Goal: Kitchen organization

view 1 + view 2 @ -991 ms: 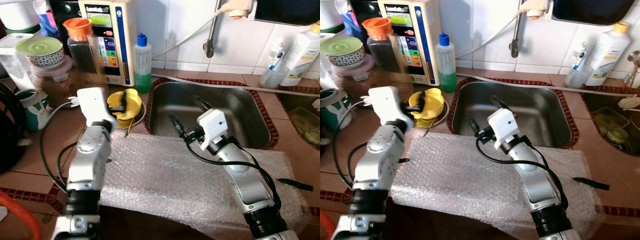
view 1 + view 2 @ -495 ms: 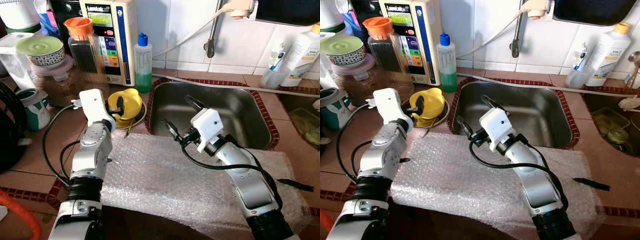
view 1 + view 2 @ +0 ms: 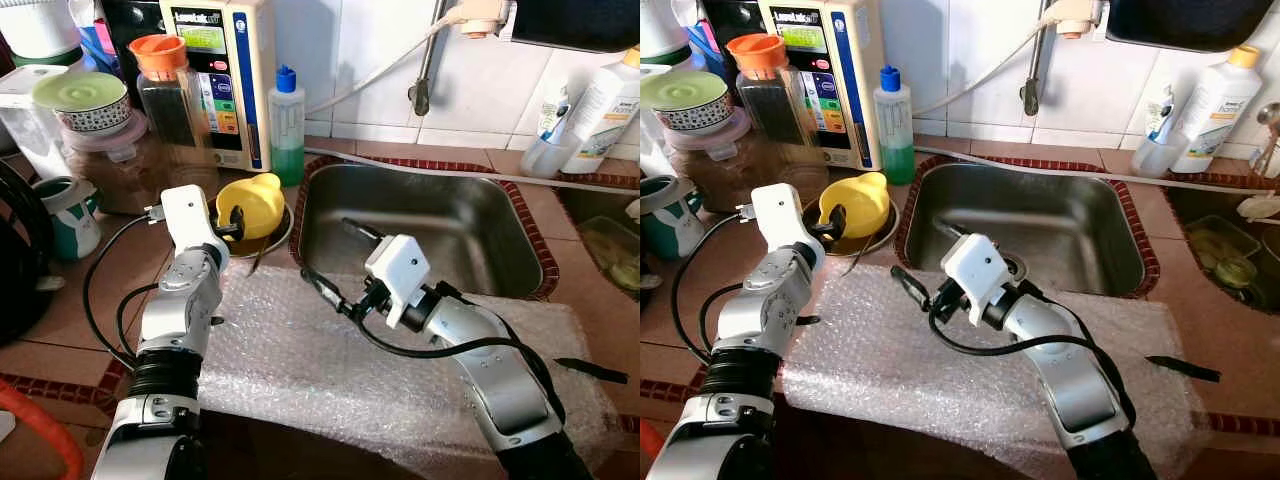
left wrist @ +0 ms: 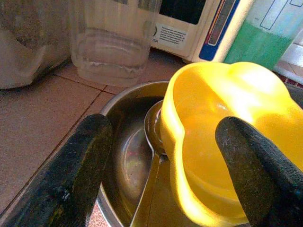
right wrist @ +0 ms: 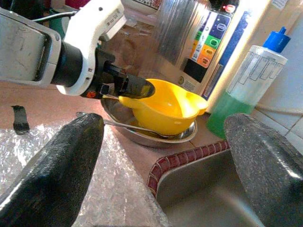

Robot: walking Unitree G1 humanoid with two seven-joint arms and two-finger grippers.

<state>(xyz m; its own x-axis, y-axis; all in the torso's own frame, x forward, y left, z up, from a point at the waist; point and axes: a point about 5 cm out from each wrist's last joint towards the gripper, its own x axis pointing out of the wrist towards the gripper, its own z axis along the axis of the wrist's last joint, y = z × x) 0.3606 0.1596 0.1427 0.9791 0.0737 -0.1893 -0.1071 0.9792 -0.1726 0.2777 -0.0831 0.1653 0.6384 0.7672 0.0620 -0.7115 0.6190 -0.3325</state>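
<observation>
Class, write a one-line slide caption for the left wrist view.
Open left gripper straddling the rim of a yellow bowl sitting in a steel dish with a spoon.

Both arms are built of rounded silver-grey segments with a metallic sheen, joined by black ribbed collars near the base, and each ends in a boxy white wrist housing: the left arm [image 3: 178, 320] and the right arm [image 3: 495, 370]. Loose black cables loop outside each arm from the wrist housing toward the lower segments. The left gripper [image 4: 163, 165] and the right gripper [image 5: 161, 142] each carry two long black fingers [image 4: 71, 184] with a rough, matte, grainy surface and rounded tips.
</observation>
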